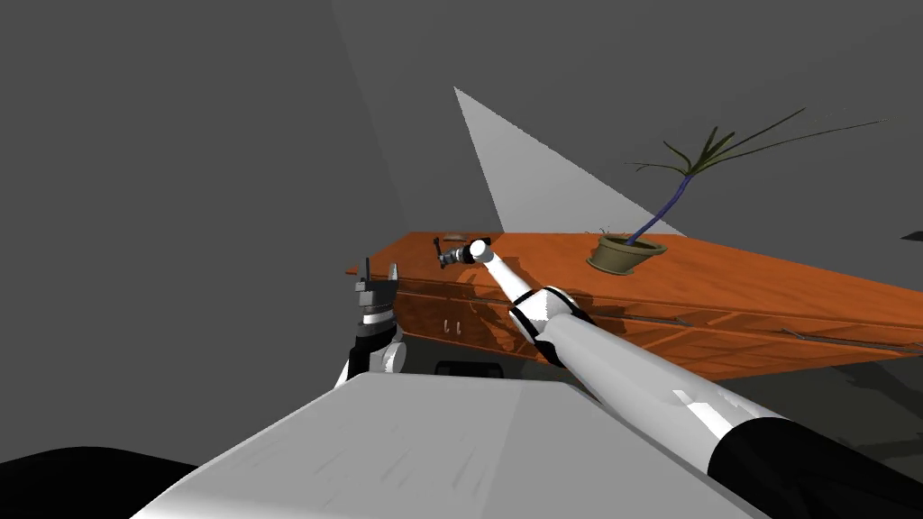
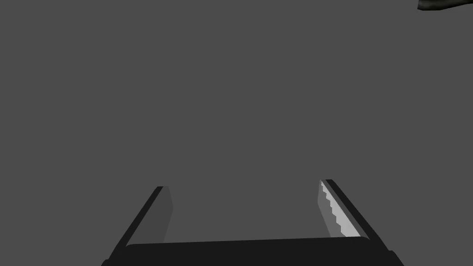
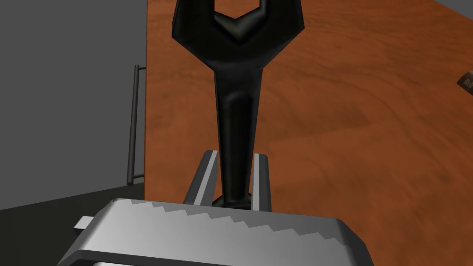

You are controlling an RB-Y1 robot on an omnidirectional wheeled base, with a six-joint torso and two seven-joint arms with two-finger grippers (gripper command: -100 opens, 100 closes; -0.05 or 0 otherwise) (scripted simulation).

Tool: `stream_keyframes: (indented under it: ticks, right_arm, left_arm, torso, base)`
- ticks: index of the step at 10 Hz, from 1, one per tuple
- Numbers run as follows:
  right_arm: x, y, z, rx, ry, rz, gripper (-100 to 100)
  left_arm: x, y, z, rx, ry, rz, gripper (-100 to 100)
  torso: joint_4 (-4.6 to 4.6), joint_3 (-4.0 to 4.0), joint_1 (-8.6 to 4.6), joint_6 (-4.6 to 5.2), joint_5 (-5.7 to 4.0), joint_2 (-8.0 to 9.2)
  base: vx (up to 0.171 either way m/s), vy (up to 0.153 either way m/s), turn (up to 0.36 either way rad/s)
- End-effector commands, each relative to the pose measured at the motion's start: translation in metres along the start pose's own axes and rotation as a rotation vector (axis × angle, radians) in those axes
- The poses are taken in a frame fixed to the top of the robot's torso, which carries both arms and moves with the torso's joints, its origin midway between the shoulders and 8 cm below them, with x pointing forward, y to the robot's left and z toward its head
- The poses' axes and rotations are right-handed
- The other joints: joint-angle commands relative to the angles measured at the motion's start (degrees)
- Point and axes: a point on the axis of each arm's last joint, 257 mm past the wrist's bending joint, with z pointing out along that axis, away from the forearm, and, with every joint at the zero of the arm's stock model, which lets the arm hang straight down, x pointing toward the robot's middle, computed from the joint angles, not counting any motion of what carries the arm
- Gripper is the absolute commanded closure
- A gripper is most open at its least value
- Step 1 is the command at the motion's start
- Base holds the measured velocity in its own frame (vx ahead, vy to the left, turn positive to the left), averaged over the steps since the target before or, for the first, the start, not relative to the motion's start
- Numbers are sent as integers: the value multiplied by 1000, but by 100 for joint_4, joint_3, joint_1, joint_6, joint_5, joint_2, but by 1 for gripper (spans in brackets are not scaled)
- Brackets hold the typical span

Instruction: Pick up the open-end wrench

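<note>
Wrench (image 3: 236,115): black, glossy, smooth w/ highlights. Cabinet top (image 3: 360,138): reddish wood, visible grain, matt. Plant pot (image 1: 622,259): olive, matt, plain.

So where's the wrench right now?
The wrench is held by its handle in the right gripper, over the left end of the wooden top; the head view shows the potted plant well to its right.

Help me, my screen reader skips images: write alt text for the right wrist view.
The right hand is shut on the shaft of a black open-end wrench, its forked head pointing away, against an orange-brown wooden top. A thin dark bar handle runs beside the top's edge.
</note>
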Motion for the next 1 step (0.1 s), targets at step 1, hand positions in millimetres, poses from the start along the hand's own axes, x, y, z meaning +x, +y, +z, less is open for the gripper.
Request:
stream_keyframes:
  ticks: [1]
  right_arm:
    - [0, 0, 0, 0, 0, 0, 0]
  left_arm:
    - [0, 0, 0, 0, 0, 0, 0]
  torso:
    - [0, 0, 0, 0, 0, 0]
  base:
    - [-1, 8, 4]
